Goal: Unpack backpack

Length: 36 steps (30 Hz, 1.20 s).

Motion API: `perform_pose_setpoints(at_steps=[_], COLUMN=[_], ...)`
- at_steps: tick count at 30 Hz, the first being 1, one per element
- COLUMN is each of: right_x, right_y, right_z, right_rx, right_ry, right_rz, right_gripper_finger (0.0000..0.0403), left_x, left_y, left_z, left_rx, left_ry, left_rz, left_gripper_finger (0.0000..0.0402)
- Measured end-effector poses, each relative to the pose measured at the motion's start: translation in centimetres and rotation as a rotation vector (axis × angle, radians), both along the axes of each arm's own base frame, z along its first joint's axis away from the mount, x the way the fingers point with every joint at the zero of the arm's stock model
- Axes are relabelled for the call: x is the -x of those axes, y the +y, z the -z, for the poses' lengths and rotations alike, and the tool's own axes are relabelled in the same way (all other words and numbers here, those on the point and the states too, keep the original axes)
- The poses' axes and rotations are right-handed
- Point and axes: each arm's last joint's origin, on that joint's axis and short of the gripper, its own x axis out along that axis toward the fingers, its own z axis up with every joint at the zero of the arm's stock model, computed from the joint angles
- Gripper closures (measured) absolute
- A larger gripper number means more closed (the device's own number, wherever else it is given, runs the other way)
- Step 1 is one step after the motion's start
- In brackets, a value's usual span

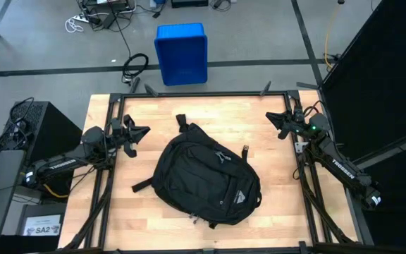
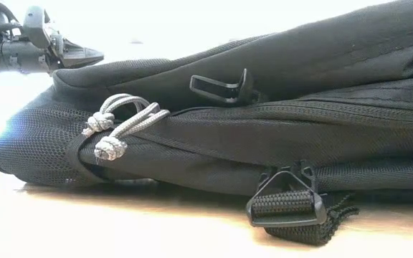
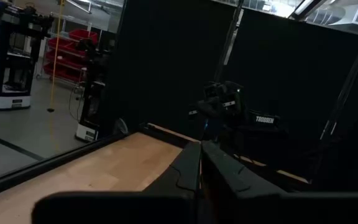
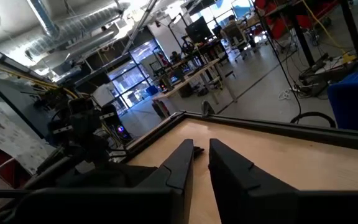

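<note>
The black backpack point(image 1: 203, 176) lies flat in the middle of the wooden table point(image 1: 154, 113), with its white triangular logo point(image 1: 239, 198) toward the near right and its grey zipper pulls point(image 2: 120, 122) on top. Straps trail from it at the far end point(image 1: 182, 123) and the left side point(image 1: 143, 185). My left gripper point(image 1: 141, 134) hovers shut over the table's left edge, pointing toward the backpack and apart from it. My right gripper point(image 1: 273, 120) hovers over the far right corner, its fingers point(image 4: 185, 155) shut but for a narrow slit, with nothing between them.
A blue crate point(image 1: 182, 53) stands on the floor beyond the far edge. Black metal rails point(image 1: 108, 176) frame the table on the left and right. A black curtain point(image 1: 386, 70) hangs to the right. Bare wood lies around the backpack on all sides.
</note>
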Motion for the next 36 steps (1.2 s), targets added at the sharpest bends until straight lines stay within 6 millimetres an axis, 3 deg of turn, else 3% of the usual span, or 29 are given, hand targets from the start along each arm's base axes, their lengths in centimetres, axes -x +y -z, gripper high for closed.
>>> perform_pose_setpoints(at_steps=[17,21,25,36], right_x=[0.0,0.0,0.1,0.0], right_y=[0.0,0.0,0.0,0.3], right_z=[-0.2,-0.3,-0.6,-1.5], right_rx=[0.015,0.027,0.047,0.123], right_ry=[-0.012,-0.021,-0.037,-0.103], right_rz=[0.012,0.017,0.021,0.015], right_gripper_finger=[0.0373,0.0378,0.0376,0.0376], left_x=[0.2,0.4,0.3,-0.7], left_y=[-0.1,0.1,0.4,0.4], left_z=[-0.9,-1.1,-0.6,0.0], left_rx=[-0.03,-0.051,-0.04,-0.053], left_ry=[-0.088,-0.105,-0.058,0.08], left_rz=[-0.01,-0.095,-0.157,-0.049], left_gripper_finger=[0.0401,0.0402,0.0401,0.0402])
